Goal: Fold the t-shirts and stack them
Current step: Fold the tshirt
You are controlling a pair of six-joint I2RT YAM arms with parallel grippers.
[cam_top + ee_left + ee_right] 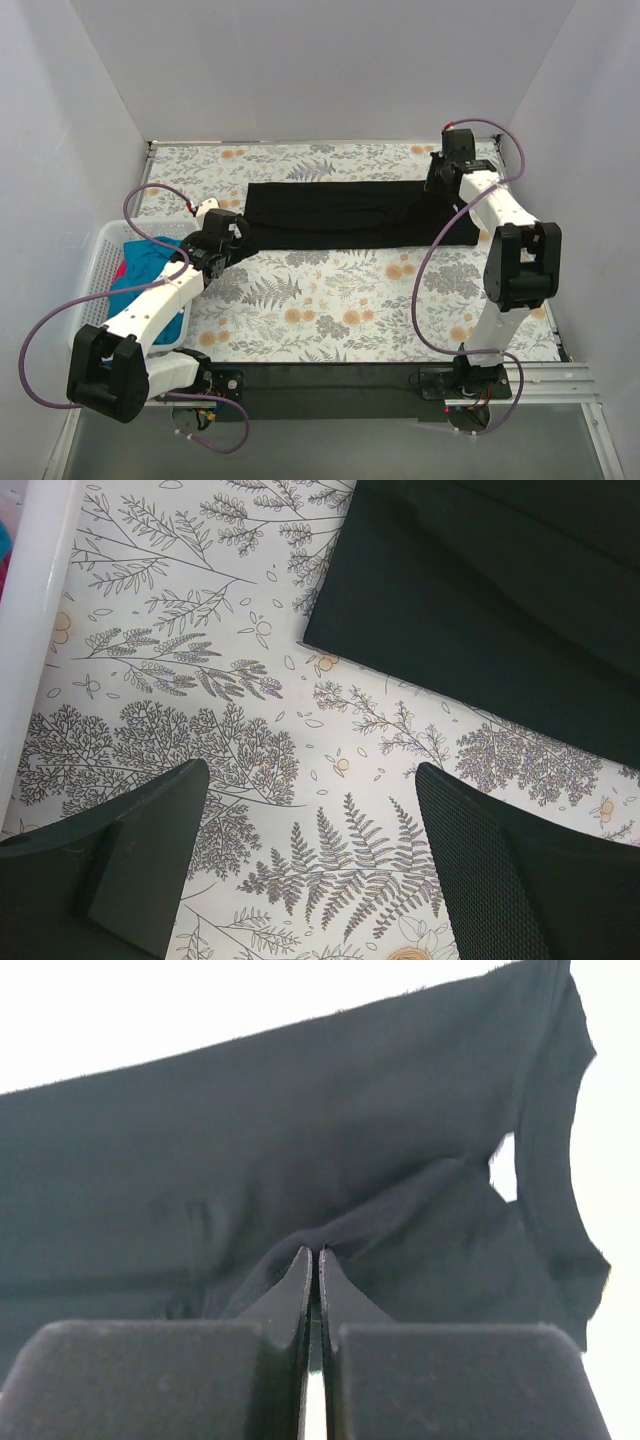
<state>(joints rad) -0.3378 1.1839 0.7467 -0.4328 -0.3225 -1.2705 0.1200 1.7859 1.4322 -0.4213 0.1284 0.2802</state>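
- Top view: the black t-shirt (350,215) lies as a long folded band on the surface (330,300), with one end under the right end effector (441,182) and the other just ahead of the left end effector (228,235); behind and left of the latter, the teal t-shirt (150,262) and pink-red cloth (122,272) lie bunched in the basket (92,262)
- Left wrist view: this end effector gapes wide and holds nothing; the black shirt's corner lies just ahead, apart from its fingers
- Right wrist view: jaws pinched shut on a ridge of black cloth; I judge the first shirt part-folded and nothing stacked yet
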